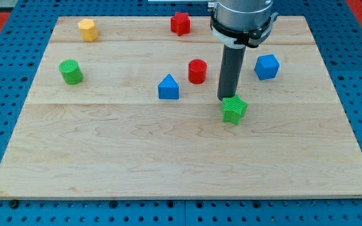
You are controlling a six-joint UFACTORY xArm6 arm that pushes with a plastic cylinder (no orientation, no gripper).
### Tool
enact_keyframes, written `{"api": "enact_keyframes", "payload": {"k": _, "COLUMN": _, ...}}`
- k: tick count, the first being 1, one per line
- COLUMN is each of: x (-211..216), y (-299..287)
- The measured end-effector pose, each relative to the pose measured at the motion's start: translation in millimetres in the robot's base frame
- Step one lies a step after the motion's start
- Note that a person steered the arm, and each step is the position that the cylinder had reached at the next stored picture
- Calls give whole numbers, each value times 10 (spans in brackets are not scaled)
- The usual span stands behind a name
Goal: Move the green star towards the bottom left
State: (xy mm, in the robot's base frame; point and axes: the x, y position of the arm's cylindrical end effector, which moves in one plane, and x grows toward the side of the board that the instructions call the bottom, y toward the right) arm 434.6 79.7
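my tip (226, 98) touches the green star's (234, 110) upper-left side, right of the table's centre; there is no claw, only a rod

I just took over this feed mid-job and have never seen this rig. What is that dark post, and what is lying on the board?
There is one camera view of a wooden board. The dark post is the arm's pushing rod; it has no pincer and holds nothing. My tip sits just above the green star in the view, at its upper edge. Also on the board: a blue house-shaped block, a red cylinder, a blue cube, a red star, a yellow block and a green cylinder.
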Motion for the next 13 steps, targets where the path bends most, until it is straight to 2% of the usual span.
{"api": "enact_keyframes", "payload": {"k": 3, "x": 29, "y": 16}}
{"api": "enact_keyframes", "payload": {"k": 5, "x": 83, "y": 231}}
{"api": "enact_keyframes", "payload": {"k": 6, "x": 175, "y": 572}}
{"api": "enact_keyframes", "payload": {"k": 8, "x": 460, "y": 519}}
{"api": "enact_keyframes", "payload": {"k": 9, "x": 187, "y": 154}}
{"api": "enact_keyframes", "payload": {"k": 11, "x": 2, "y": 664}}
{"api": "enact_keyframes", "payload": {"k": 13, "x": -17, "y": 236}}
